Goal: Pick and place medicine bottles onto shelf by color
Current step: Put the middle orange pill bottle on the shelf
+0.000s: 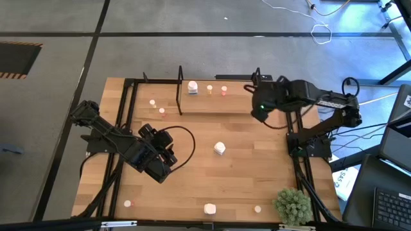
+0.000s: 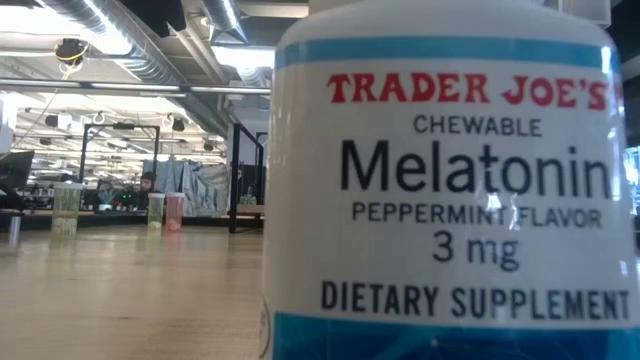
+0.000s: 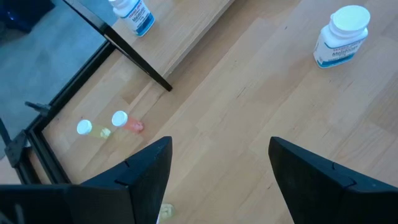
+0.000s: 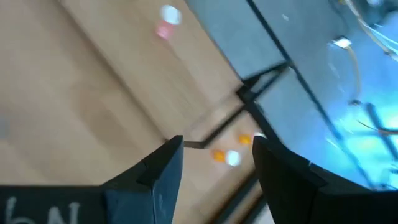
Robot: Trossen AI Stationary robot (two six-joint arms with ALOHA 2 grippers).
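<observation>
1. Black fingers of your left gripper (image 3: 214, 180) stand wide apart with nothing between them, hovering over the bare wooden table (image 1: 244, 173) on its left side.
2. Just ahead of it, two small bottles, one yellowish (image 3: 87, 128) and one pink (image 3: 124, 121), stand on the table outside the shelf's black end frame (image 3: 118, 46).
3. A white bottle (image 3: 343, 35) stands near the table's middle.
4. Your right gripper (image 4: 217, 165) hangs over the right end of the shelf (image 1: 218, 102), its fingers parted and empty; an orange bottle (image 4: 225, 156) lies below the gap.
5. On the shelf you have a white bottle (image 1: 192, 87), then an orange one (image 1: 209, 89) and a pink one (image 1: 224, 90).
6. Along the near edge, another white bottle (image 1: 210, 208) stands so close to the low camera that it fills the view.
</observation>
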